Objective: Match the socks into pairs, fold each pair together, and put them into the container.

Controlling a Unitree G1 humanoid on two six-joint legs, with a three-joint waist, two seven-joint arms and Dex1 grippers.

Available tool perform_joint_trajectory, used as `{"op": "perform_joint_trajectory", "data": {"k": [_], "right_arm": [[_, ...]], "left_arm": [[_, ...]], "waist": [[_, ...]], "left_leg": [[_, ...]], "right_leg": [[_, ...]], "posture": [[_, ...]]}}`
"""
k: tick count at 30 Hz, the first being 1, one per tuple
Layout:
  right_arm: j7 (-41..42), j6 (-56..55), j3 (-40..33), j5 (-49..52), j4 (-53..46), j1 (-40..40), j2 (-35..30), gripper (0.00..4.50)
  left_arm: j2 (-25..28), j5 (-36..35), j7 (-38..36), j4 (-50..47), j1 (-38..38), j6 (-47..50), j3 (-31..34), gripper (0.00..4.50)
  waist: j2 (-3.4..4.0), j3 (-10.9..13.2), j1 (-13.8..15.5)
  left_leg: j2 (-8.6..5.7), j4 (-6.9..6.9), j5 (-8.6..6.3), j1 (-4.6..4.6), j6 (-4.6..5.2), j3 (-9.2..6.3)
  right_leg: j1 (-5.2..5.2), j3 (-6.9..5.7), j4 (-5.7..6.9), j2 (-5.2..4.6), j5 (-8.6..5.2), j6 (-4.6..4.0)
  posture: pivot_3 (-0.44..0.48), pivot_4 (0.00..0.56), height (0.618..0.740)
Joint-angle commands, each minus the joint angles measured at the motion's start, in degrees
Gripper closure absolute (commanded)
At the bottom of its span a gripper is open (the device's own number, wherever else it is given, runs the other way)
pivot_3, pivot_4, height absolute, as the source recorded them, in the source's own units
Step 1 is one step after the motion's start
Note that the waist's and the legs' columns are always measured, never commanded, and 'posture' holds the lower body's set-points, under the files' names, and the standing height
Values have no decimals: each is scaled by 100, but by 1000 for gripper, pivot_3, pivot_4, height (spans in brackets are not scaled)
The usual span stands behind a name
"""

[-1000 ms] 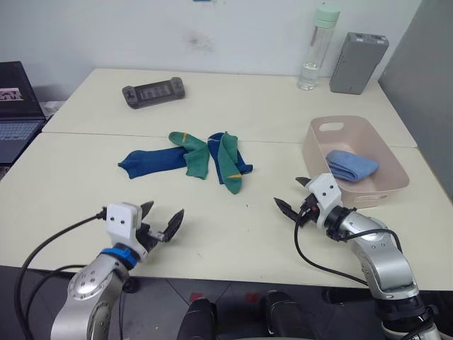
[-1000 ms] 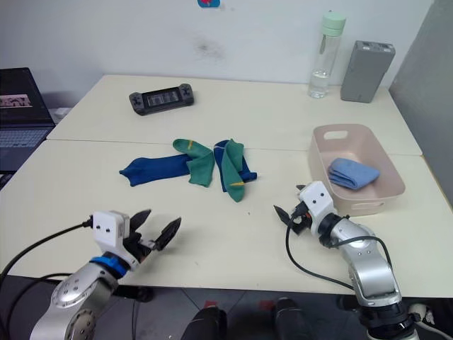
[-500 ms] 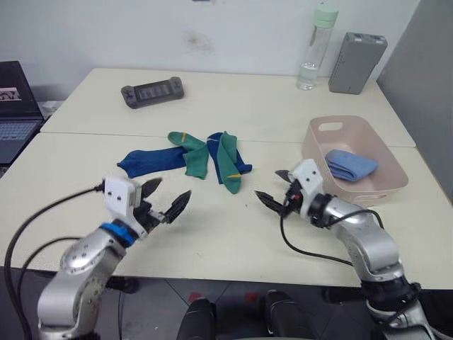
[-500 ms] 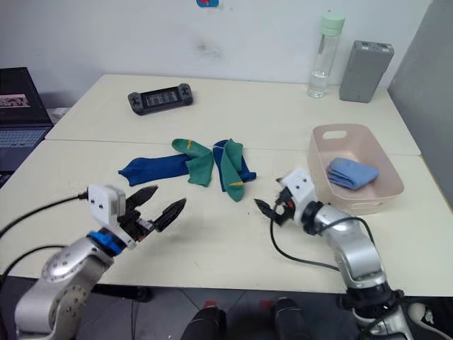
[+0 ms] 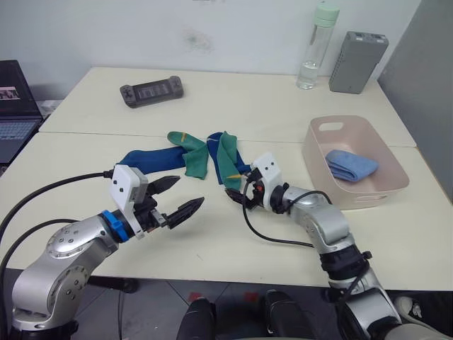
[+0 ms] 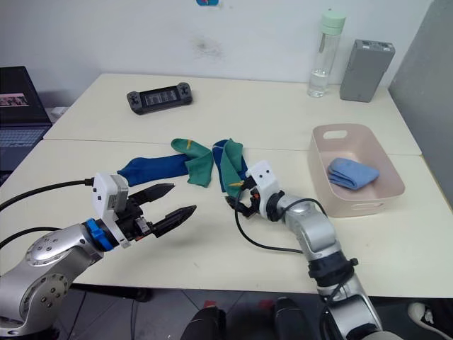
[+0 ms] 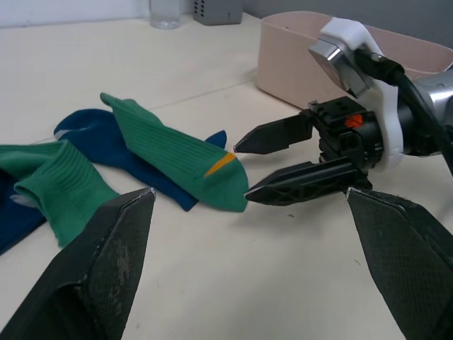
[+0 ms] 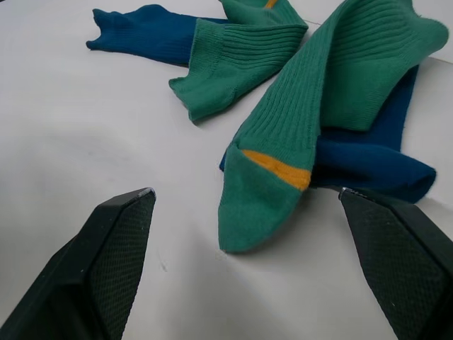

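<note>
Two green socks point(image 5: 228, 164) point(image 5: 195, 156) and two dark blue socks point(image 5: 148, 161) point(image 8: 368, 166) lie tangled in a pile at mid-table. One green sock, with a yellow stripe at its toe point(image 8: 283, 142), rests on a dark blue one. A folded light blue pair point(image 5: 350, 164) sits inside the pink container point(image 5: 375, 193) on the right. My right gripper point(image 5: 233, 193) is open, low over the table, its tips just short of that striped toe. My left gripper point(image 5: 190, 191) is open with nothing in it, to the near left of the pile.
A black game controller point(image 5: 152, 92) lies at the far left of the table. A water bottle point(image 5: 315, 46) and a grey ribbed box point(image 5: 357, 62) stand at the far right. A laptop point(image 5: 14, 106) sits off to the left.
My right gripper has swept left from beside the container to the striped green sock's toe. My left gripper has risen and moved forward toward the pile. Both stay open.
</note>
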Motion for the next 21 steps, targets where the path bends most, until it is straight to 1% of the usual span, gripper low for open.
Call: {"op": "perform_joint_trajectory", "data": {"k": [1,2,3,11,13,15,17,18,21], "right_arm": [[-41,-219,-71,47,114,-201,118,427],[-37,-249,-70,37,176,-224,132,652],[-32,-273,-69,33,218,-238,140,993],[159,-532,-53,48,425,-231,40,3932],[250,-579,-66,89,413,-221,6,4461],[506,-396,-178,358,138,-253,-67,4461],[865,-343,-126,475,-169,-306,-321,4461],[1194,-406,17,460,-357,-321,-610,4461],[2187,-1065,330,244,-858,-337,-1672,4461]], "left_arm": [[-16,-52,98,-305,6,-107,151,0],[-22,-46,133,-324,18,-105,156,0],[-24,-44,161,-336,26,-104,160,0],[-119,-42,326,-400,149,-117,113,0],[-119,-27,317,-393,175,-126,98,0],[-87,-103,310,-394,164,-62,115,0],[-48,-172,299,-388,132,-10,156,0],[-17,-199,282,-374,116,6,183,0],[111,-292,177,-306,89,70,243,0]], "waist": [[0,0,1],[0,0,1],[0,0,2],[1,0,5],[0,0,3],[1,0,3],[2,1,4],[2,1,7],[2,2,48]], "left_leg": [[0,0,0,0,0,0],[0,0,0,-1,0,0],[-1,0,0,-1,0,0],[-1,-1,0,-2,0,0],[-1,-1,0,-2,0,0],[-1,-1,0,-1,0,0],[-1,-1,0,-2,0,0],[-2,-1,0,-3,0,0],[-6,0,0,-7,0,-3]], "right_leg": [[0,0,0,0,0,0],[0,0,0,0,0,0],[0,1,-1,-1,0,0],[0,0,-1,-1,0,0],[0,0,-1,-1,0,0],[0,0,-1,-1,0,0],[0,0,-1,-1,0,0],[0,0,-2,-1,0,0],[0,-5,-9,-5,0,1]], "posture": [[0,150,740],[0,150,740],[0,150,740],[0,150,740],[0,150,740],[0,150,740],[0,150,740],[0,150,740],[0,150,740]]}}
